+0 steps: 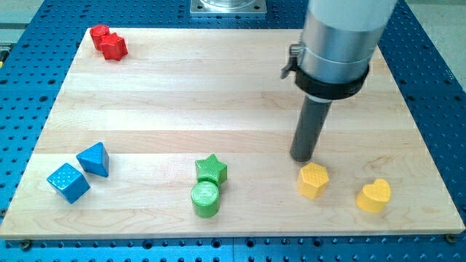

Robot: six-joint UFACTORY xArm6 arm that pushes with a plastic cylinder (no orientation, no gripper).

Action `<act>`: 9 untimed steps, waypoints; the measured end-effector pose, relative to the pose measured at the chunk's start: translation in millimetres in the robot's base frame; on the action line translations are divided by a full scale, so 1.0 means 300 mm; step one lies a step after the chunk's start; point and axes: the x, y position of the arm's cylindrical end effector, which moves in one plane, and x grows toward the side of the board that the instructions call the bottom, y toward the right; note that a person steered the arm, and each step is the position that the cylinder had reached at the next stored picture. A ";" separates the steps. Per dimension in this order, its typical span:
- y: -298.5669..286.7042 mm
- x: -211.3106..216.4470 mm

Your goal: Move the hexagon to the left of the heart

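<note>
Our tip (303,157): the lower end of a straight dark rod under a grey cylinder with a black collar. It has no jaws to part or close. It rests on the wooden board (218,94) just beyond the yellow hexagon (314,180), at that block's far-left edge; we cannot tell whether the two touch.

Yellow hexagon: a low six-sided block with a ribbed top face, plain sides, lying flat near the board's near edge, right of centre.

Yellow heart (374,195): same colour and finish, lying flat to the right of the hexagon and slightly nearer, apart from it with bare wood between.

Green star (211,169): left of the hexagon, well apart, near the board's centre line.

Green cylinder (205,199): touching the star on its near side.

Blue triangle (95,158) and blue cube (68,182): near-left corner, side by side.

Two red blocks (108,41): far-left corner, pressed together, shapes unclear.

Between hexagon and heart, only bare wood.
</note>
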 end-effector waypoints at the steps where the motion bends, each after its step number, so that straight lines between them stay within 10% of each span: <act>1: 0.052 0.168; 5: -0.128 0.342; 9: 0.175 0.342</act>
